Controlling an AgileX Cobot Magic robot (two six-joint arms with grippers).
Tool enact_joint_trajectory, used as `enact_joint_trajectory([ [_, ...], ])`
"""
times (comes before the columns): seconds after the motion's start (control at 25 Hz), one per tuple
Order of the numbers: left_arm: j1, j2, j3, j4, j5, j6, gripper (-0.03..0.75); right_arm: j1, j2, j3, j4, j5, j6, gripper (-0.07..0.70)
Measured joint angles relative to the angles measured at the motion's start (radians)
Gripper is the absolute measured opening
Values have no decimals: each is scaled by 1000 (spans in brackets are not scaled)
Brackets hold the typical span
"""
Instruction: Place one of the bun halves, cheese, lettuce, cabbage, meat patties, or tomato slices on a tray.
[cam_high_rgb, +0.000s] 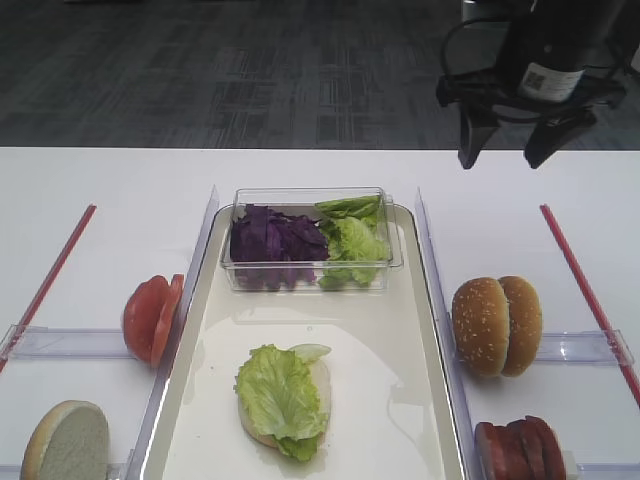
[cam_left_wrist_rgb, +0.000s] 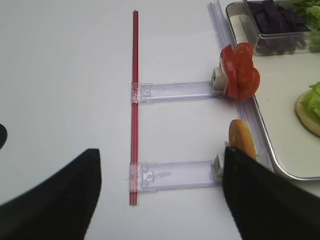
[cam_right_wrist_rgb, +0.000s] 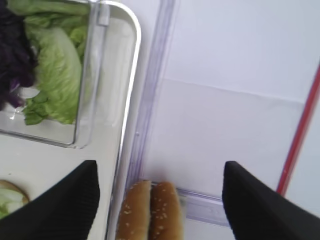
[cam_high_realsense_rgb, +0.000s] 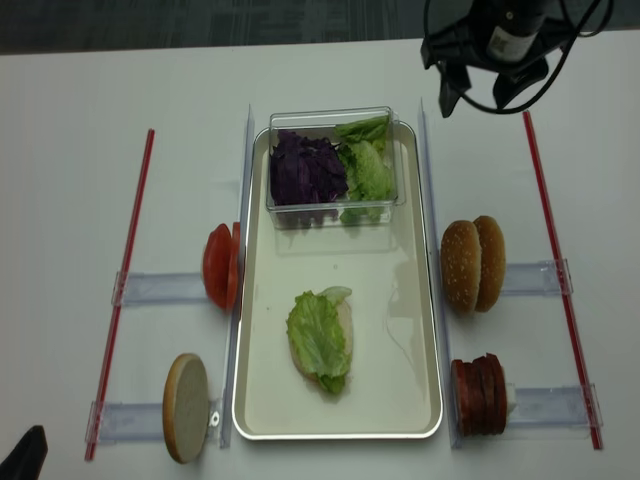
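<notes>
On the cream tray (cam_high_rgb: 385, 350) (cam_high_realsense_rgb: 400, 330) lies a bun half topped with a lettuce leaf (cam_high_rgb: 280, 395) (cam_high_realsense_rgb: 318, 340). Purple cabbage (cam_high_rgb: 272, 240) and more lettuce (cam_high_rgb: 352, 240) fill a clear box at the tray's far end. Two sesame bun halves (cam_high_rgb: 497, 325) (cam_right_wrist_rgb: 150, 212) stand edge-up right of the tray, with meat patties (cam_high_rgb: 520, 450) nearer the front. Tomato slices (cam_high_rgb: 152, 317) (cam_left_wrist_rgb: 241, 77) and a pale bun half (cam_high_rgb: 68, 440) (cam_left_wrist_rgb: 241, 140) stand left. My right gripper (cam_high_rgb: 502, 152) (cam_right_wrist_rgb: 160, 164) hangs open and empty above the far right table. My left gripper (cam_left_wrist_rgb: 161, 150) is open and empty over the left table. No cheese shows.
Red strips (cam_high_rgb: 50, 275) (cam_high_rgb: 585, 285) run along both sides of the table. Clear plastic holders (cam_left_wrist_rgb: 175, 172) (cam_high_rgb: 585, 347) carry the ingredients, and clear dividers (cam_high_rgb: 430, 270) flank the tray. The clear box (cam_high_realsense_rgb: 335, 160) sits on the tray's far end.
</notes>
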Motion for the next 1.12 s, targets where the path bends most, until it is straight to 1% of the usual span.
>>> enact_joint_trajectory([
  [0.2, 0, 0, 0, 0, 0, 0, 486, -96, -39, 26, -15, 0, 2, 539],
  [0.44, 0, 0, 0, 0, 0, 0, 486, -188, -117, 148, -52, 0, 0, 539],
  [0.6, 0, 0, 0, 0, 0, 0, 486, -209, -201, 205, -86, 4, -1, 539],
  [0.72, 0, 0, 0, 0, 0, 0, 486, -211, -262, 226, -91, 4, -1, 538],
  [1.0, 0, 0, 0, 0, 0, 0, 486, -211, -404, 228, -65, 9, 4, 538],
  [1.12, 0, 0, 0, 0, 0, 0, 486, -211, -465, 230, -52, 12, 6, 513],
])
